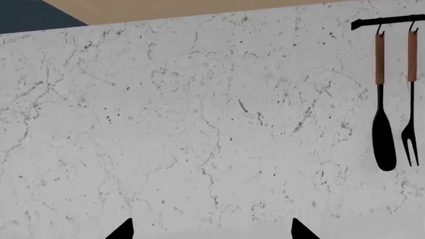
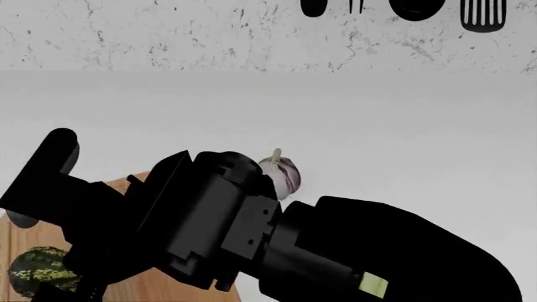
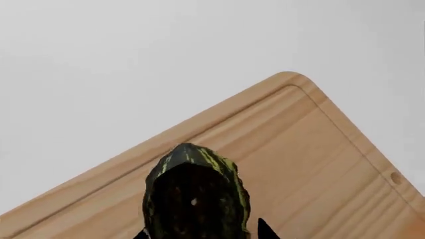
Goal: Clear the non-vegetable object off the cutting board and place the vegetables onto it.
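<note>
The non-vegetable object, a dark green gourd with yellow stripes (image 3: pixel 194 196), lies on the light wooden cutting board (image 3: pixel 312 149), near a rounded corner. My right gripper (image 3: pixel 202 233) is around it, its dark fingertips (image 3: pixel 265 231) close against both sides. In the head view the gourd (image 2: pixel 38 272) shows at the lower left on the cutting board (image 2: pixel 151 288), with my right arm (image 2: pixel 251 226) stretched across to it. A white-and-purple garlic bulb (image 2: pixel 281 173) stands on the counter beyond that arm. My left gripper (image 1: pixel 211 231) is open and empty, facing the marble wall.
A black rail on the marble wall carries a wooden-handled spatula (image 1: pixel 382 124) and fork (image 1: pixel 411 109); more utensils (image 2: pixel 482 16) hang at the top of the head view. The white counter (image 2: pixel 403 138) runs to the right of the board.
</note>
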